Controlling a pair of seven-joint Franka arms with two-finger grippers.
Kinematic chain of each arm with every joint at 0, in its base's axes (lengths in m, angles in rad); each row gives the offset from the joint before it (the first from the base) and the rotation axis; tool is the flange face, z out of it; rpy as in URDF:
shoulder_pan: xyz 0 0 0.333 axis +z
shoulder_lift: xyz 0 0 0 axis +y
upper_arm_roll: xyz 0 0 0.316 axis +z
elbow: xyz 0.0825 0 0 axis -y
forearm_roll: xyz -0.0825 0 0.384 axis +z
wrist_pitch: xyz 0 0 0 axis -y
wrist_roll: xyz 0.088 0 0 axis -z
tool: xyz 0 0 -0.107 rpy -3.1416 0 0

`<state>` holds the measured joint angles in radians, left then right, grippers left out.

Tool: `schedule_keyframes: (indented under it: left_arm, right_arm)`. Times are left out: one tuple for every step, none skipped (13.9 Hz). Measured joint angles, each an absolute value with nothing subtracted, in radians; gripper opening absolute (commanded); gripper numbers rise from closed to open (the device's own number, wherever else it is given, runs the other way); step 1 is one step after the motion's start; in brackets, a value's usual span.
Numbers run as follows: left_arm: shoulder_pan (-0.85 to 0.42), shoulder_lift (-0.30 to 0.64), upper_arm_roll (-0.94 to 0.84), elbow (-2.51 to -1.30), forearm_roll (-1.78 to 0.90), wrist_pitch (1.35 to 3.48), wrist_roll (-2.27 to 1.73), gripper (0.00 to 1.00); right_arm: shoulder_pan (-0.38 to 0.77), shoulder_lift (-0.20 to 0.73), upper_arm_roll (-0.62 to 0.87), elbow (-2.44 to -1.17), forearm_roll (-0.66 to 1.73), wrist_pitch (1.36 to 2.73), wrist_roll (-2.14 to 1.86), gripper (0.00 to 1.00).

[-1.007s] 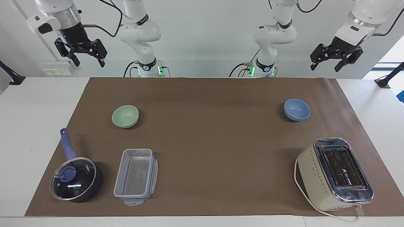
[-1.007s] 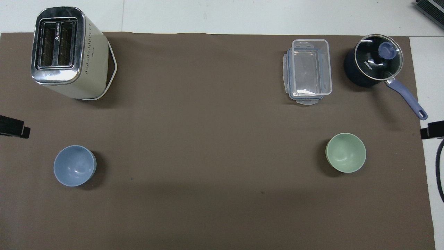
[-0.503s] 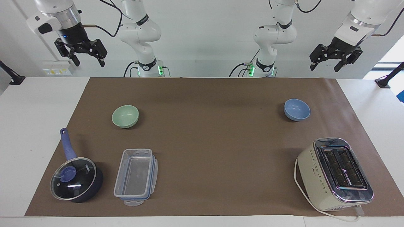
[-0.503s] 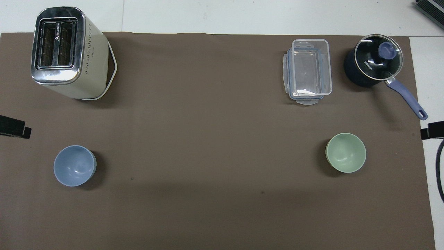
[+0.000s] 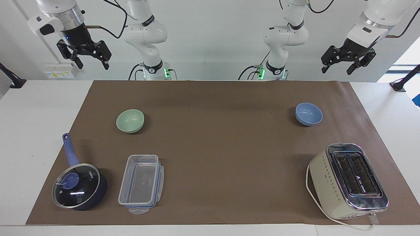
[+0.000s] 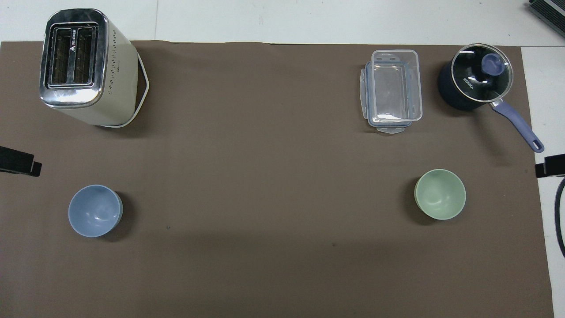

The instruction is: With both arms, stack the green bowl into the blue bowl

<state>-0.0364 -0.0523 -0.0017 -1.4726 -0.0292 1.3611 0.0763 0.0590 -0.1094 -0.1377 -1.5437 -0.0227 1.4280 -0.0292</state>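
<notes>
The green bowl (image 5: 130, 120) sits upright and empty on the brown mat toward the right arm's end, also in the overhead view (image 6: 440, 194). The blue bowl (image 5: 308, 113) sits upright and empty toward the left arm's end, also in the overhead view (image 6: 95, 210). My right gripper (image 5: 93, 64) hangs open and empty high above the table's edge, near its own corner. My left gripper (image 5: 337, 70) hangs open and empty high above the other corner. Neither is near a bowl. In the overhead view only a black tip of each shows at the side edges.
A cream toaster (image 5: 348, 181) with a white cord stands farther from the robots than the blue bowl. A clear plastic container (image 5: 141, 183) and a dark blue saucepan (image 5: 79, 186) with a glass lid lie farther out than the green bowl. The brown mat (image 5: 223, 147) covers the table's middle.
The left gripper has not moved. The right gripper and both bowls have not moved.
</notes>
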Motion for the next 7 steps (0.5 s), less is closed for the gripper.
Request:
schedule_keyframes:
  left_arm:
    - [-0.036,-0.052,-0.002,-1.473,-0.029,1.361,0.076,1.00]
    - [-0.036,-0.052,-0.002,-1.473,-0.029,1.361,0.076,1.00]
    - [-0.036,-0.053,-0.002,-1.474,-0.029,1.362,0.076,1.00]
    - [-0.036,-0.055,-0.002,-1.480,-0.029,1.364,0.076,1.00]
    - [-0.036,-0.066,-0.001,-1.500,-0.029,1.374,0.076,1.00]
    - [-0.036,-0.086,0.000,-1.542,-0.029,1.398,0.081,1.00]
    - [-0.035,-0.116,0.002,-1.610,-0.029,1.442,0.091,1.00]
  right_arm:
    - [0.059,-0.109,-0.138,-1.544,-0.023,1.428,-0.029,1.00]
    - [0.059,-0.109,-0.138,-1.544,-0.023,1.428,-0.029,1.00]
    - [0.059,-0.109,-0.138,-1.544,-0.023,1.428,-0.029,1.00]
    - [0.059,-0.109,-0.138,-1.544,-0.023,1.428,-0.029,1.00]
    - [0.059,-0.110,-0.138,-1.544,-0.023,1.428,-0.029,1.00]
    - [0.059,-0.110,-0.138,-1.544,-0.023,1.428,-0.029,1.00]
    - [0.059,-0.110,-0.138,-1.544,-0.023,1.428,-0.029,1.00]
